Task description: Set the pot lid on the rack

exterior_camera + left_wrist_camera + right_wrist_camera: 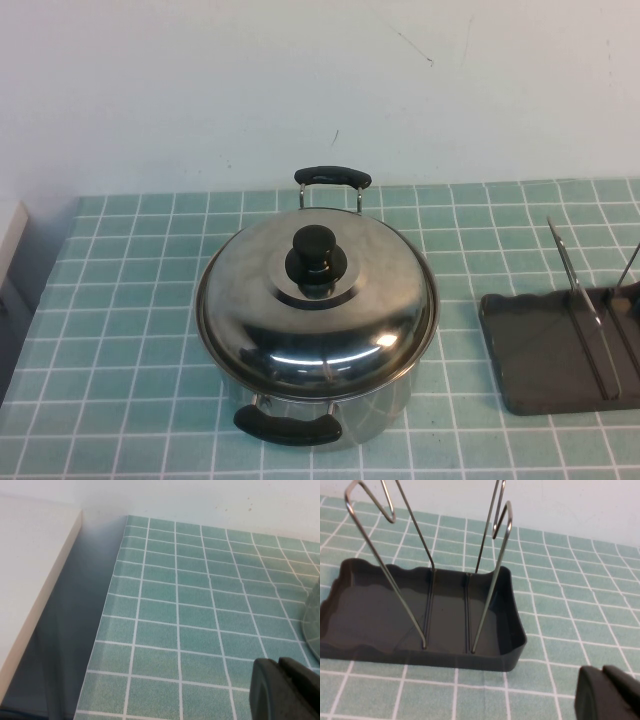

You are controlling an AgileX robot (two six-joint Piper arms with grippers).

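The shiny domed pot lid (250, 300) with its black knob (315, 258) sits on the steel pot (385, 398) in the middle of the green tiled mat. The dark rack (535, 350) with thin wire dividers (585, 310) stands at the right edge; it also shows in the right wrist view (375, 610). Neither arm shows in the high view. My left gripper (281, 666) is shut and empty over the mat, left of the pot, whose edge (314, 625) just shows. My right gripper (604, 674) is shut and empty over the mat, a short way from the rack.
The pot has two black loop handles, one at the back (333, 178) and one at the front (288, 428). A white block (30, 575) lies beyond the mat's left edge. A pale wall runs behind the table.
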